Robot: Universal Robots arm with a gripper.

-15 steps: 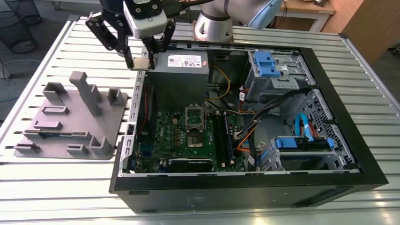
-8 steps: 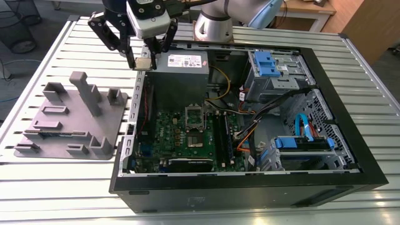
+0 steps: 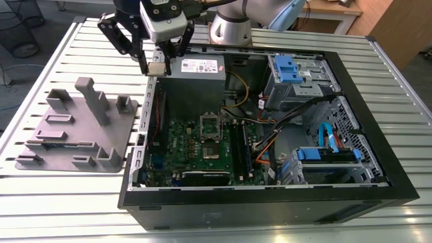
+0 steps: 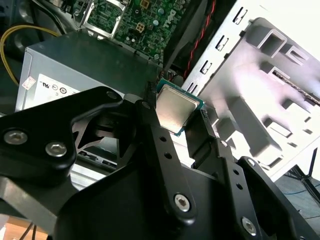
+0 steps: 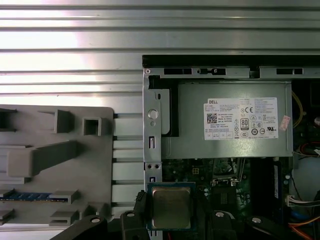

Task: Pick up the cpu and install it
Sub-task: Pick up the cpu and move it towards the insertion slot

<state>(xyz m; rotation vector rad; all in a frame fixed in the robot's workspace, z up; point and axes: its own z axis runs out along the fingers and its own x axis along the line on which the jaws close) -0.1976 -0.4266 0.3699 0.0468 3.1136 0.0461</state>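
1. A silver slatted metal table (image 3: 68, 202) carries everything.
2. An open black computer case (image 3: 270, 200) lies on its side on the table.
3. A matte grey plastic tray with upright blocks (image 3: 74, 131) sits on the table just beside the case, on the exterior view's left.
4. A green motherboard (image 3: 202, 152) lies flat in the case.
5. A grey metal power-supply box (image 3: 192, 91) sits in the case just beyond the motherboard.
6. The black two-finger gripper (image 3: 157, 68) hangs above the case wall that faces the tray, near the power-supply box, its fingers (image 4: 150, 107) clamped on the chip's opposite edges.
7. A hollow rectangular metal socket frame (image 3: 210, 126) sits on the motherboard, well apart from the gripper.
8. The small square silver-topped cpu (image 4: 176, 111) is held in the gripper, clear of the table, top face up.
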